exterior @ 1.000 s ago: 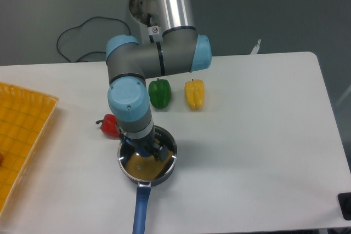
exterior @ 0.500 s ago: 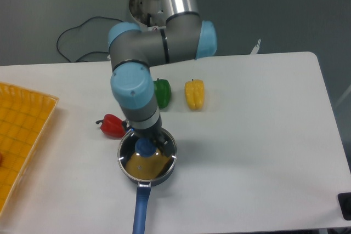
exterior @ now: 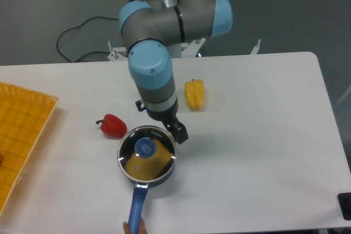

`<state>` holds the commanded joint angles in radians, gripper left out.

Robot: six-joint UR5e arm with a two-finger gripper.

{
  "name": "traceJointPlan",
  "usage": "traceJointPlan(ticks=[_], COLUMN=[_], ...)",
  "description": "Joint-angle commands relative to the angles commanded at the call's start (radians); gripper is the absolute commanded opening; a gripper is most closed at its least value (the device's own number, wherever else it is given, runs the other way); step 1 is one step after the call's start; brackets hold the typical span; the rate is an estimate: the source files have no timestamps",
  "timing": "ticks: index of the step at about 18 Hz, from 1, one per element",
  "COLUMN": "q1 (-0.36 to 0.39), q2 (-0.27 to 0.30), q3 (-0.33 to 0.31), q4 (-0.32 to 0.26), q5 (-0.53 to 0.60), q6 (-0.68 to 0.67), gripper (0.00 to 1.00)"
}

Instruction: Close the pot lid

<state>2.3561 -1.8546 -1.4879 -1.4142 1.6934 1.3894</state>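
Since the earlier frames, our arm has lifted up and back from the pot [exterior: 147, 160], uncovering the pot lid [exterior: 147, 153] and its blue knob [exterior: 144, 147]; the green pepper we saw earlier is now hidden behind the wrist.

Nearest the camera: something skin-coloured, perhaps a fingertip [exterior: 133, 227], touches the end of the pot's blue handle [exterior: 136, 206] at the frame's bottom edge. We judge it may be steadying the pot, but too little shows to say.

Next: pot on the white surface [exterior: 252, 135], lid seated on its rim, knob central, a yellow reflection showing through the glass. Lid looks level, so we judge the closing essentially done.

Just beyond, up and right of the pot's rim: our gripper [exterior: 174, 130], clear of the knob and holding nothing. Fingers are seen edge-on; we cannot tell how far apart they stand.

Left of the pot, near it: red pepper [exterior: 112, 126]. Farther back: yellow pepper [exterior: 194, 93]. Far left edge: orange tray [exterior: 22, 130]. Rearmost: black cable [exterior: 82, 36] trailing off the surface.
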Motion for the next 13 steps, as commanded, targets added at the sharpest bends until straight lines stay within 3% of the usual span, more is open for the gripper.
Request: traceJointPlan(ticks=[13], q1=[-0.011], q2=[0.103], q3=[-0.052], q4=[-0.045], q5=[-0.006], q6=[0.123], gripper=[1.00])
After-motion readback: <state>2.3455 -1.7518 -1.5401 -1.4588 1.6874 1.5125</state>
